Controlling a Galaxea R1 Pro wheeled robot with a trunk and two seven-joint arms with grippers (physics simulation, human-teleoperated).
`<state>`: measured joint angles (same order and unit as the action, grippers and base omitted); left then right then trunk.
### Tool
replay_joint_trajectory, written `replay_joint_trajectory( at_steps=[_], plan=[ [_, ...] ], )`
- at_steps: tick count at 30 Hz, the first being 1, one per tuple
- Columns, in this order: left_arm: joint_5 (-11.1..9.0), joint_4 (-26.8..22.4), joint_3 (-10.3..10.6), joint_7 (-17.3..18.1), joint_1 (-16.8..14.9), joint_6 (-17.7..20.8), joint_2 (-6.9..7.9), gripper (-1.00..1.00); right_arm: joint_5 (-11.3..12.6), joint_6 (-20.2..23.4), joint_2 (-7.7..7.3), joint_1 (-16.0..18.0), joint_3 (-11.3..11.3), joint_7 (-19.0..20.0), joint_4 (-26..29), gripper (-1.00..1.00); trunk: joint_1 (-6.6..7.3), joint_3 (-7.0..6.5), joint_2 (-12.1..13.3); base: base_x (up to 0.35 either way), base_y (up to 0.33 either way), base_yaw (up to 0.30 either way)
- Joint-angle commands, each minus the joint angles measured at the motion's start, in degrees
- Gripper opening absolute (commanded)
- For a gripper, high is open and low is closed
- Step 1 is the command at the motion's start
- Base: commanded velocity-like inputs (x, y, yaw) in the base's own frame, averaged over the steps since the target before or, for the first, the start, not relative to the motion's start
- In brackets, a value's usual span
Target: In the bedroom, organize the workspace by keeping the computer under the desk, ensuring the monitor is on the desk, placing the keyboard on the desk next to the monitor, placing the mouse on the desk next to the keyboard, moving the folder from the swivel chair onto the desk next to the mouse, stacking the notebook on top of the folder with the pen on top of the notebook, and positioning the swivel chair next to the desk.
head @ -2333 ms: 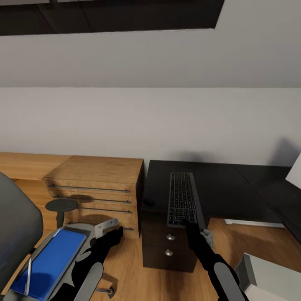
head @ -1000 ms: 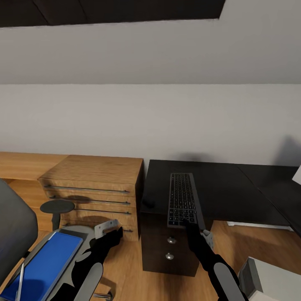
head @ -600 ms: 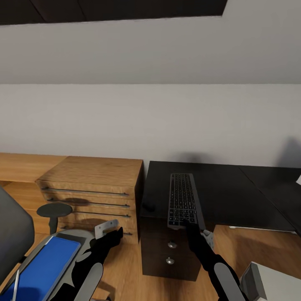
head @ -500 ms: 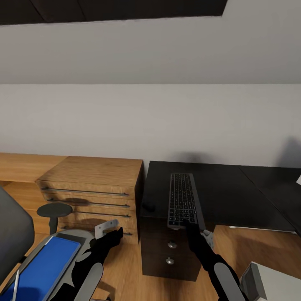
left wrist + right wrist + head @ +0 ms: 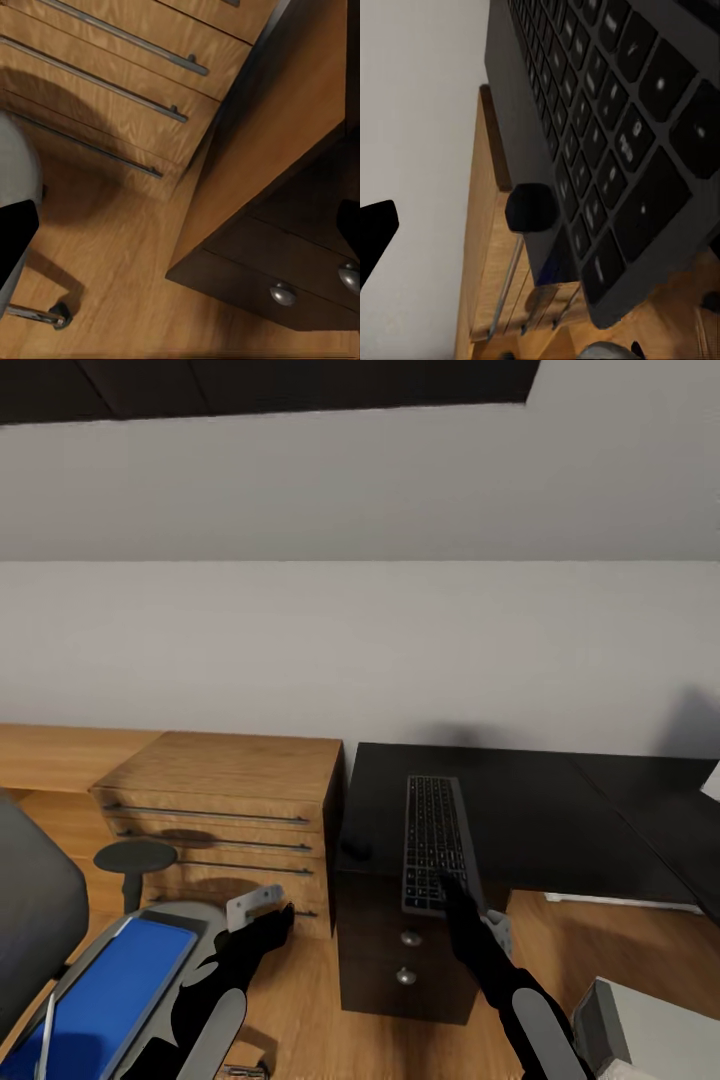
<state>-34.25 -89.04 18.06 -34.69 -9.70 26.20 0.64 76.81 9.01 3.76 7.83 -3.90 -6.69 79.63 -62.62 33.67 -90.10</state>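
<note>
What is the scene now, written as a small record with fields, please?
keyboard: lies on the desk, lengthwise away from the robot, near end over the front edge
mouse: on desk, left of keyboard
folder: on chair seat
pen: on folder's near part
right hand: at keyboard's near end; grip cannot tell
left hand: low, between chair and drawers; state cannot tell
dresser: left of desk

The keyboard (image 5: 436, 843) lies lengthwise on the tabletop (image 5: 540, 820), its near end at the front edge above the drawer unit (image 5: 400, 960). The mouse (image 5: 354, 851) sits on the tabletop just left of the keyboard. A wooden dresser (image 5: 225, 810) stands beside the tabletop's left end. Further left and nearer, the folder (image 5: 115, 990) lies on the swivel chair (image 5: 40, 920). The right pincer (image 5: 445, 888) reaches over the keyboard's near end.
</note>
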Motion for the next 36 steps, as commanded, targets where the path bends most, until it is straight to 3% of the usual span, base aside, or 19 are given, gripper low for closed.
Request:
replay_joint_trajectory(
  at_steps=[1, 16, 20, 21, 23, 28, 31, 33, 36],
  plan=[
    [-0.5, -0.1, 0.1, -0.5, -0.1, 0.1, 0.06, 1.00, 0.4, 0.2, 0.02, 0.0, 0.0, -0.4, 0.1, 1.00, 0.03, 0.06, 0.0, -0.288, 0.000, 0.000],
    [-0.4, -0.1, 0.1, -0.6, -0.1, 0.0, 0.04, 1.00, 0.3, -0.6, -0.03, 0.0, 0.7, -0.4, 0.2, 1.00, 0.03, 0.06, 0.0, -0.321, -0.051, 0.000],
    [-0.3, -0.1, 0.1, -0.6, -0.1, -0.1, 0.04, 1.00, 0.2, -2.6, -0.01, 0.0, 2.1, -0.4, 0.4, 1.00, 0.03, 0.06, 0.0, -0.249, -0.239, 0.000],
    [-0.3, -0.1, 0.1, -0.6, -0.1, -0.1, 0.05, 1.00, -0.2, -6.4, -0.08, 0.0, 2.5, -0.8, 1.2, 1.00, 0.03, 0.06, 0.0, -0.186, -0.291, 0.000],
    [-0.3, -0.1, 0.1, -0.6, -0.1, -0.2, 0.05, 1.00, -0.7, -8.1, -0.11, 0.0, 2.6, -1.5, 1.9, 1.00, 0.03, 0.06, 0.0, -0.180, -0.293, 0.000],
    [-0.4, -0.1, 0.1, -0.7, -0.1, -0.2, 0.06, 1.00, -6.2, -10.9, -0.15, 0.0, 2.5, -6.7, 4.5, 1.00, 0.03, 0.06, 0.0, -0.095, -0.143, 0.000],
    [-0.4, -0.1, 0.1, -0.7, 0.0, -0.2, 0.06, 1.00, -12.3, -11.5, -0.41, 0.0, 2.7, -8.9, 6.9, 1.00, 0.25, -0.12, 0.4, -0.028, -0.042, 0.000],
    [-0.4, -0.1, 0.1, -0.7, 0.0, -0.2, 0.06, 1.00, -15.2, -11.6, -0.75, 0.0, 2.7, -9.3, 7.5, 1.00, 0.69, -0.48, 1.2, -0.013, -0.020, 0.000],
    [-0.4, -0.1, 0.1, -0.8, 0.0, -0.2, 0.01, 1.00, -20.9, -11.6, -2.09, 0.0, 2.8, -9.6, 8.1, 1.00, 1.35, -1.02, 2.4, -0.007, -0.010, 0.000]
  ],
)
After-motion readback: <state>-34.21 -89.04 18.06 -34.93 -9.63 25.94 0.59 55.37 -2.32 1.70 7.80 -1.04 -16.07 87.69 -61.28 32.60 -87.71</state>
